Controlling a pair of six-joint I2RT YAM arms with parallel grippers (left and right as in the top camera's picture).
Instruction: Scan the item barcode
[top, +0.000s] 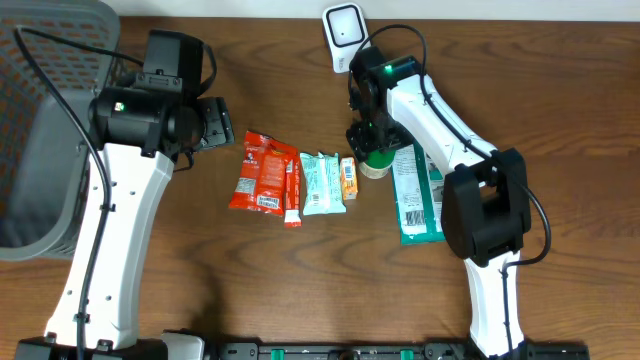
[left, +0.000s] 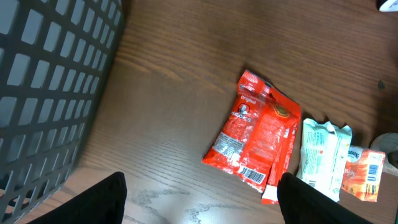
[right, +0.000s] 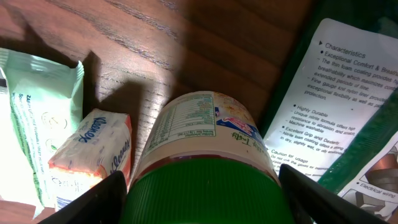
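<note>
As the overhead camera looks down on the wooden table (top: 300, 290), the right gripper (top: 368, 138) sits directly over a green-lidded jar (top: 376, 164) that stands between a small orange tissue pack (top: 348, 177) and a long green package (top: 415, 198). A white scanner (top: 343, 33) stands at the far edge of the table, near the right arm's wrist and apart from the jar. To the left of the tissue pack lie a mint-coloured packet (top: 322, 184) and then a pair of red snack packets (top: 265, 173), all flat on the table. The left gripper (top: 214, 124) hangs above bare wood to the left of the red packets, beside a grey basket (top: 45, 150).

From the left wrist, the two dark fingers (left: 106, 200) stand wide apart with nothing between them, so this gripper is open. Beyond them the red packets show a barcode on a white panel at their lower end, with the mint packet and tissue pack to their right and the basket's mesh wall on the left.

From the right wrist, the jar fills the middle, its green lid (right: 205, 196) nearest the camera and its printed label above. One finger is at each side of the lid, but the gripper is not yet closed on the jar. The tissue pack lies just left of the jar and the green package's white printed side just right.
</note>
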